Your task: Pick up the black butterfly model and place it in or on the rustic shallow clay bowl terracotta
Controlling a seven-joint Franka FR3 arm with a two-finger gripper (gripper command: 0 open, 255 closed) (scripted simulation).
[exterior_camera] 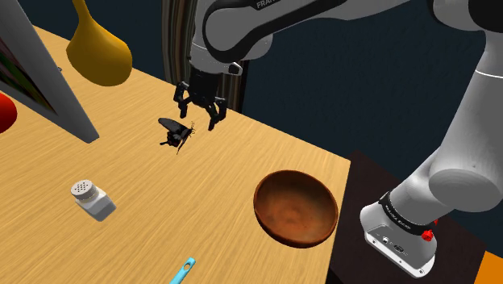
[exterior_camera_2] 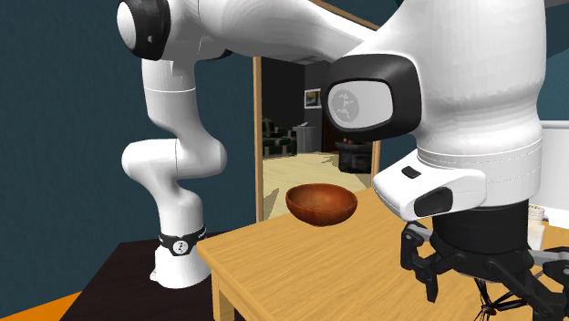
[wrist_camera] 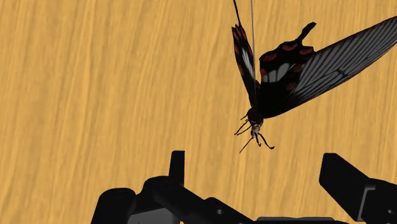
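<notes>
Little lettering, all of it on the arm.
In the shoulder view the white upper link carried capitals at the picture's top edge, cut off so that only "FRAN" could be read. The dark ring above the arm's base bore a line of small white characters, too fine to make out. In the second exterior view the dark joint cap showed a round pale emblem with no legible letters, and the ring at the base had a small white mark, also unreadable.
</notes>
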